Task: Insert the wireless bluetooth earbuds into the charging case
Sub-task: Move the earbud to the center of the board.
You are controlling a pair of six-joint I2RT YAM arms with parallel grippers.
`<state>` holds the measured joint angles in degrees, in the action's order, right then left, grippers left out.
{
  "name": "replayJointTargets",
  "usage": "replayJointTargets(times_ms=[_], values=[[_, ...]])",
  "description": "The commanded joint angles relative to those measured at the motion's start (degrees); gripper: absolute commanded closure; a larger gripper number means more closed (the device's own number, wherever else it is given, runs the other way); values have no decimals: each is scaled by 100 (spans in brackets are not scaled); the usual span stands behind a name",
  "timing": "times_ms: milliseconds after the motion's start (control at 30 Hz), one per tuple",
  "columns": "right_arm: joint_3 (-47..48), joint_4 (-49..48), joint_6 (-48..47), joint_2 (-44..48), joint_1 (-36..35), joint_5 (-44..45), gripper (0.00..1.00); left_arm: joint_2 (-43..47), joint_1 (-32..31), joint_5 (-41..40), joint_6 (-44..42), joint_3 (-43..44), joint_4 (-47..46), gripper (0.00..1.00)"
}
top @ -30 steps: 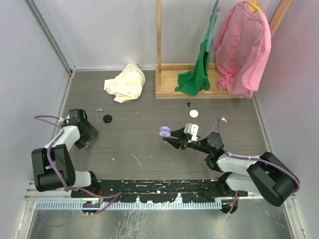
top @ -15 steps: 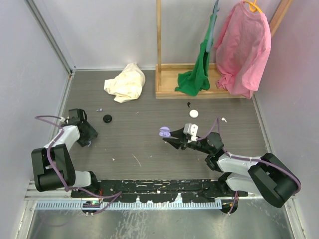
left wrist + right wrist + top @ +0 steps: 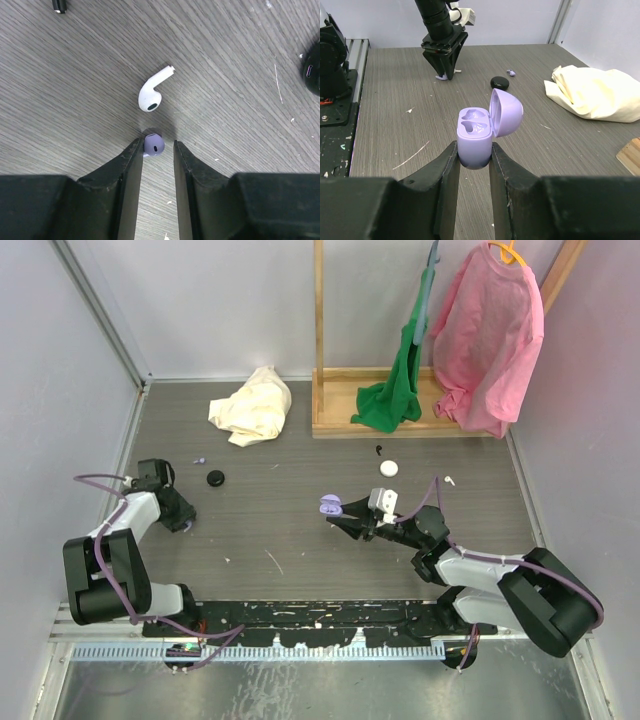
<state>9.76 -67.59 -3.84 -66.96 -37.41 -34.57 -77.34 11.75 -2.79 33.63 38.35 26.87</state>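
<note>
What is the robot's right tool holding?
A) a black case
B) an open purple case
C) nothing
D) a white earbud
B: in the right wrist view the right tool pinches the purple case between its two fingers, with the lid up and both sockets empty.

No legible text, label, brand, number or sign on anything in view.

- The top camera is looking down from behind the arms over the whole table [image 3: 300,460].
- The left wrist camera is pointing straight down, very close.
- The right wrist camera is facing low across the table toward the left gripper [image 3: 444,75], which the top view is also covering.
</note>
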Motion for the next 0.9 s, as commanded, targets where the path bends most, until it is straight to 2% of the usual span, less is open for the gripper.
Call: replayJointTargets(times_ms=[0,267,433,633,867], values=[[191,-263,-58,182,-22,28,99,171,29,267,51,-18,109,70],[189,-263,-56,196,-27,22,99,217,23,856,300,-318,-149,84],[185,-263,-65,195,-30,27,99,320,-138,1203,589,-522,-380,87],[176,-250,-104,200,-28,65,99,511,-870,1131,911,-572,-397,87],[185,-136,-184,229,-32,154,99,688,-1945,484,1141,-393,-313,86]])
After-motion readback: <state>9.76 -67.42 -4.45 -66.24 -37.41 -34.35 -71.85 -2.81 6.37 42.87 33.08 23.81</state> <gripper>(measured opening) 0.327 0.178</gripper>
